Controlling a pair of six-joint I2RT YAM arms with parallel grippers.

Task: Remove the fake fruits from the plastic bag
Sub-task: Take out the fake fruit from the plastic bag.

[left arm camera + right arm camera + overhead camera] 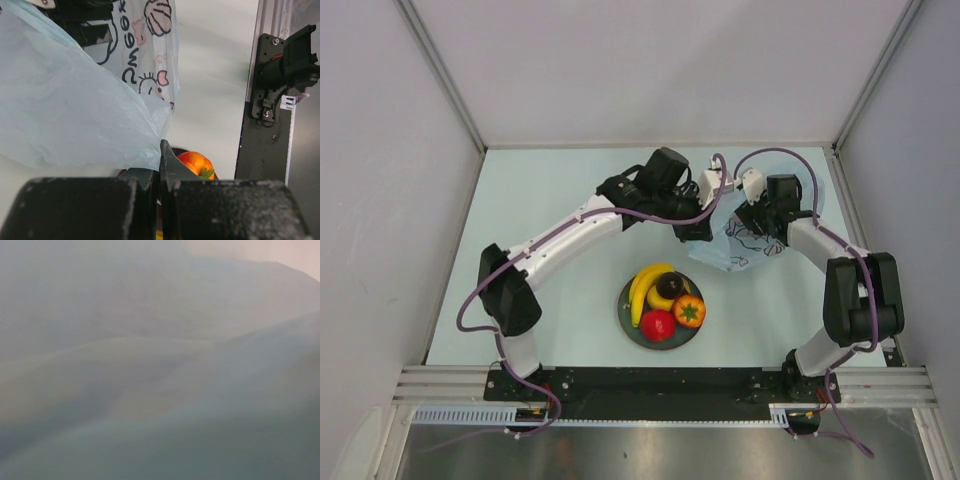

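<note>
Fake fruits point(662, 300), glossy toys including a yellow banana bunch point(644, 286) and red apple point(658, 324), sat piled on the dark teal round plate point(624, 325). Just beyond it, the thin translucent light-blue plastic bag point(65, 115) hung with its edge pinched in the left gripper point(161, 150). The right gripper point(758, 225) pressed into the bag, and its opening could not be told.

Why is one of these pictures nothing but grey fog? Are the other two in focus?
Right wrist view: the translucent light-blue plastic bag covers the lens, so all is soft haze, with no fingers visible. Left wrist view: the bag's print is sharp, while the black left gripper, close up, is slightly soft. Top external view: evenly lit and sharp, with only faint shadows.
</note>
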